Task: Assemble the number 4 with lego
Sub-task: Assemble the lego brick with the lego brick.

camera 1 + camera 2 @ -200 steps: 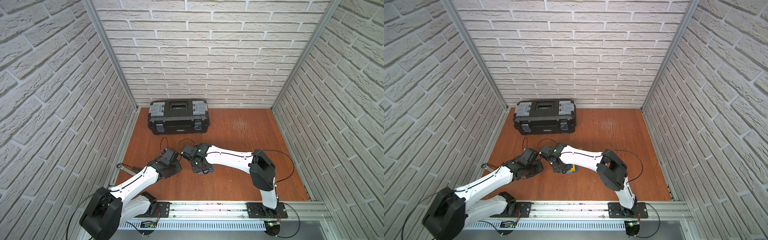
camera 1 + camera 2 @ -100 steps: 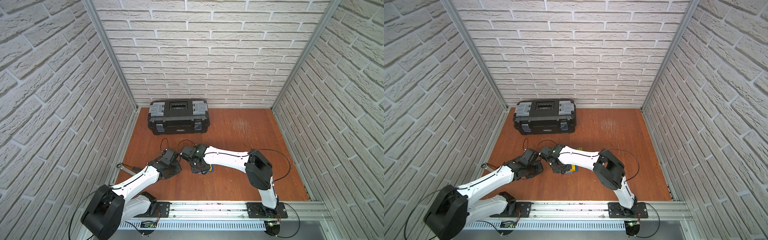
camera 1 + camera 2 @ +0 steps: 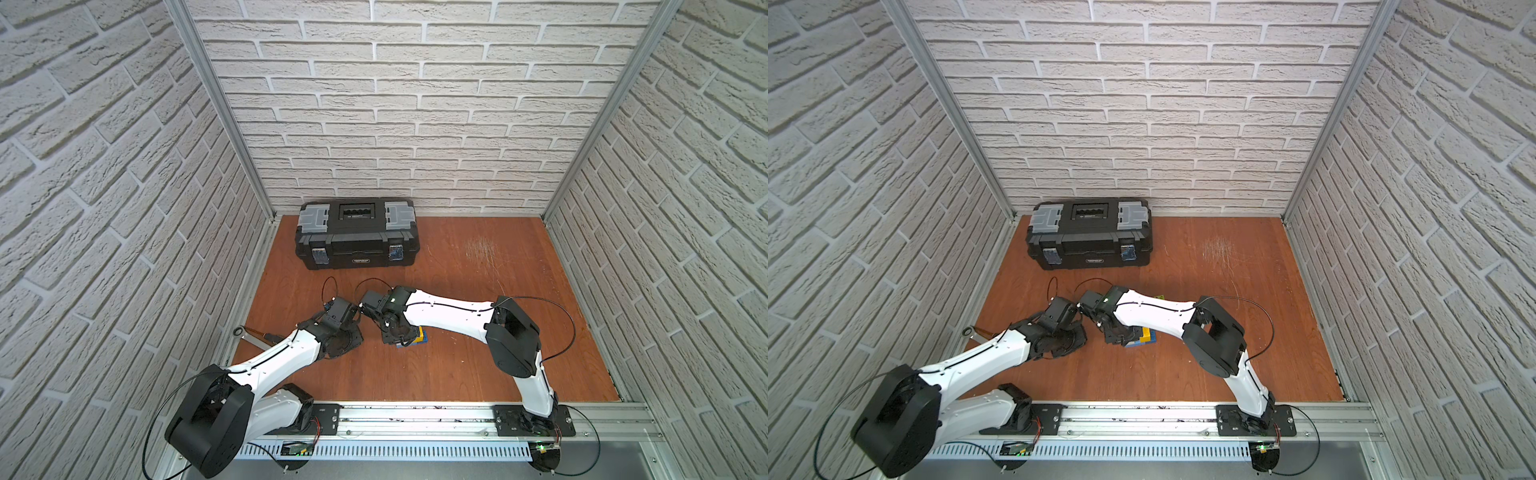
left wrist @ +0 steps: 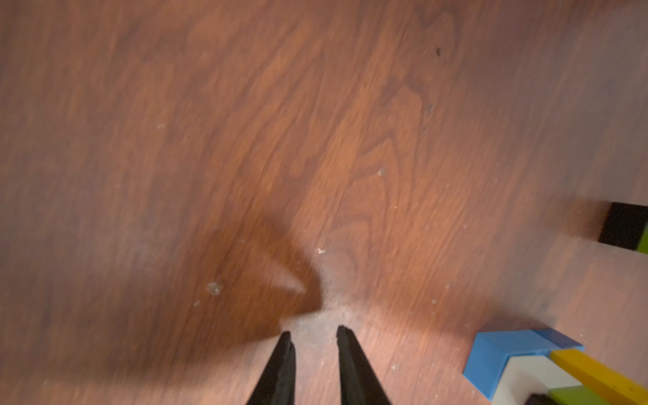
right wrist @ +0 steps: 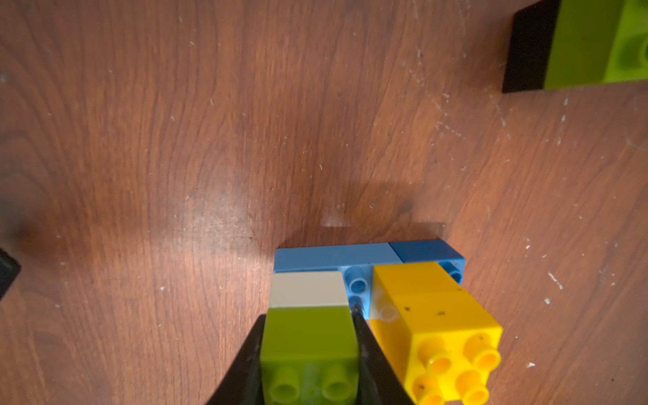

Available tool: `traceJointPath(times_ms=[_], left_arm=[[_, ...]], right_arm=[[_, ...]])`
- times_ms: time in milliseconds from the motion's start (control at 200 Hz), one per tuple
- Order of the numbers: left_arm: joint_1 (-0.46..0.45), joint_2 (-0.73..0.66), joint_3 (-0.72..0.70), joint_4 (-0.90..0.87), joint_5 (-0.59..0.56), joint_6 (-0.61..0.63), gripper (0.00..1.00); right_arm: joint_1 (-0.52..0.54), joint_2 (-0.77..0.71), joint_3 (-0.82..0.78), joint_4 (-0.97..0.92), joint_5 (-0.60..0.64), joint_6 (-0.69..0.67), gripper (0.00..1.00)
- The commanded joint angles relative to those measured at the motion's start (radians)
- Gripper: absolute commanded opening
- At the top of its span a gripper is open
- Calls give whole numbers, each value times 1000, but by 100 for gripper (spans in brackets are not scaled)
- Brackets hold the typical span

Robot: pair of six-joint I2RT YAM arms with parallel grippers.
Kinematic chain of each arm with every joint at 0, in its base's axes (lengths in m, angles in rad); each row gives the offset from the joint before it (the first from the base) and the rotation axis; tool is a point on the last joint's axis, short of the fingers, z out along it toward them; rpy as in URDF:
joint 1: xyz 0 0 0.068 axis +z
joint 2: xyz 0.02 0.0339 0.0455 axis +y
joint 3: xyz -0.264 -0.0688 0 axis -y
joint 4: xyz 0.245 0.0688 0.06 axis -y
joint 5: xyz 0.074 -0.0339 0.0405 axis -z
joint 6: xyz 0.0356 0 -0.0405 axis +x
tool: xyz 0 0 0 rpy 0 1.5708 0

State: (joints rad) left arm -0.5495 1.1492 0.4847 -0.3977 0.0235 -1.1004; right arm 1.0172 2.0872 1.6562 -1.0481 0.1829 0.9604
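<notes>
Right gripper (image 5: 309, 315) clamped on green brick (image 5: 308, 336) of half-built number 4 (image 3: 420, 336), mid-table (image 3: 457, 374), nearer front edge. Left gripper (image 4: 313, 336) slightly parted, empty. Risk: lifting by one brick (top of upright) may pop green-white joint; green-black stem (image 5: 578, 45) lies apart.

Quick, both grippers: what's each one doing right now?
Left gripper: jaws slightly apart, holding nothing.
Right gripper: closed on the green brick.

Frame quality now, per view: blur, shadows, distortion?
Left wrist: wood grain smeared and soft; a dark shadow lies ahead of the left gripper on the table. Right wrist: crisp on the green brick in the jaws and the blue crossbar, shadow beyond the crossbar. Both top views: evenly lit, sharp, wide-angle bending of the brick walls.
</notes>
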Motion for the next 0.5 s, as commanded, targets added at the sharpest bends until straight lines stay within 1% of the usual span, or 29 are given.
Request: traceJointPath(times_ms=[0, 160, 320, 495], left_arm=[[0, 7, -8, 21, 5, 11, 26], [0, 9, -3, 24, 10, 14, 26], [0, -1, 8, 12, 13, 20, 26], [0, 0, 29, -8, 21, 37, 26]], right_arm=[[-8, 89, -25, -13, -27, 30, 2], [-26, 167, -65, 41, -96, 29, 2], [-40, 223, -155, 141, -181, 44, 2], [-55, 249, -190, 148, -176, 44, 2]])
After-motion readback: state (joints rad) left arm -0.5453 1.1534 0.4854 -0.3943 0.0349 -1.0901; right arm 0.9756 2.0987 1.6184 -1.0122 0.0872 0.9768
